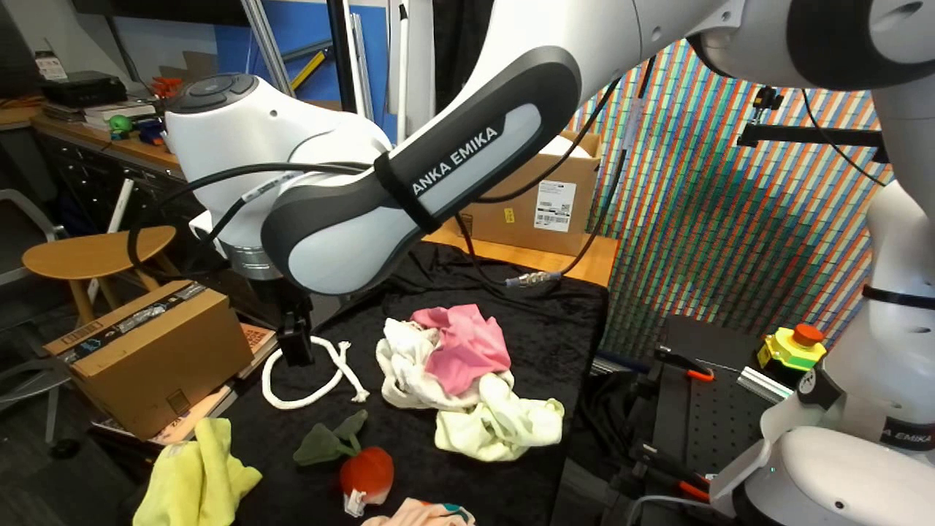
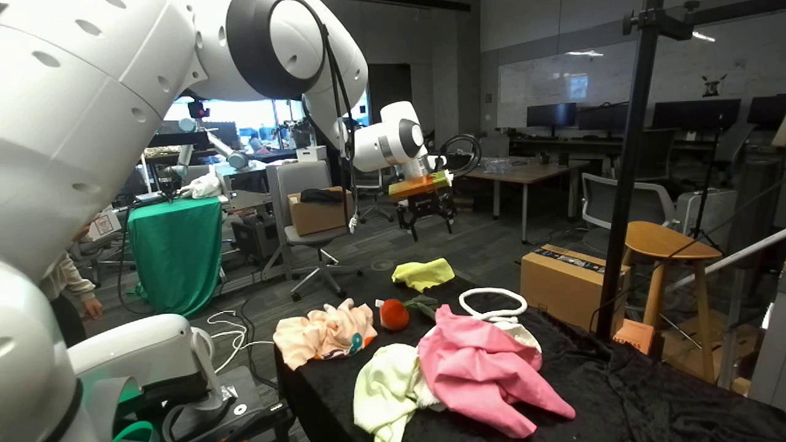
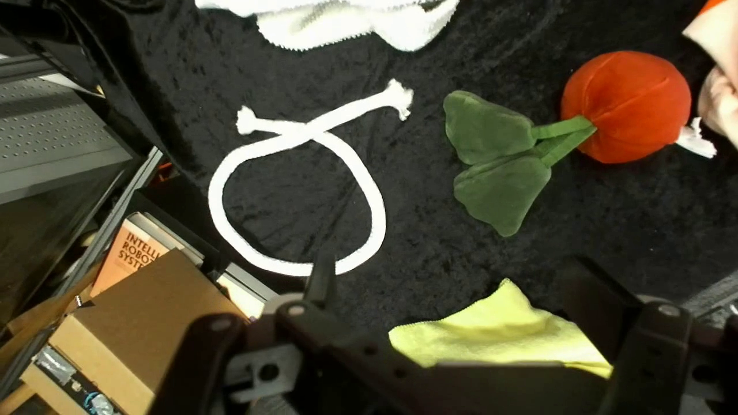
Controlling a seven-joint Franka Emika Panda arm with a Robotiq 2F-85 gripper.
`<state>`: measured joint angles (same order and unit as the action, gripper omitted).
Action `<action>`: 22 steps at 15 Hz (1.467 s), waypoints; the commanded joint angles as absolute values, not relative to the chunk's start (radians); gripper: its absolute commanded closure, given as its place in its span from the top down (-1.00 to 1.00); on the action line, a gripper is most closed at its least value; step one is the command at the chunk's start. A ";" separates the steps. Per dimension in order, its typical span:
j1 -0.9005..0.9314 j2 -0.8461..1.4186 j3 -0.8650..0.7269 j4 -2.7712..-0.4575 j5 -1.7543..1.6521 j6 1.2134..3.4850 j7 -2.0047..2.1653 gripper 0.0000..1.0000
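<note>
My gripper (image 3: 452, 268) stands open in the wrist view, its fingers wide apart with nothing between them. In an exterior view the gripper (image 2: 432, 233) hangs in the air, well above the table. A crumpled yellow cloth (image 3: 490, 334) shows beyond the jaws in the wrist view, partly covered by the gripper body. A white rope (image 3: 377, 216) lies in a loop with crossed, frayed ends; one finger overlaps its lower edge in that view. To the right rests a red plush vegetable (image 3: 628, 106) with green leaves (image 3: 496, 190).
Pink cloth (image 1: 467, 347), white cloth (image 1: 402, 365) and pale green cloth (image 1: 504, 424) lie heaped on the black-covered table (image 1: 540, 329). A peach cloth (image 2: 322, 331) lies by the plush. Beside the table are a cardboard box (image 1: 157, 358) and books (image 1: 259, 343).
</note>
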<state>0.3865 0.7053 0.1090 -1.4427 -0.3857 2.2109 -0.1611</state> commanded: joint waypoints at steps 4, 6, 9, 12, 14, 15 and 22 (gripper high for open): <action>0.408 0.769 0.111 -1.388 -0.387 2.305 -0.106 1.00; 0.417 0.787 0.108 -1.376 -0.386 2.326 -0.086 1.00; 0.437 0.833 0.094 -1.341 -0.389 2.350 -0.041 1.00; 0.468 0.877 0.066 -1.307 -0.396 2.392 0.046 1.00; 0.486 0.900 0.046 -1.287 -0.397 2.416 0.093 1.00; 0.497 0.916 0.034 -1.272 -0.397 2.427 0.119 1.00; 0.537 1.011 0.004 -1.114 -0.393 2.320 0.103 1.00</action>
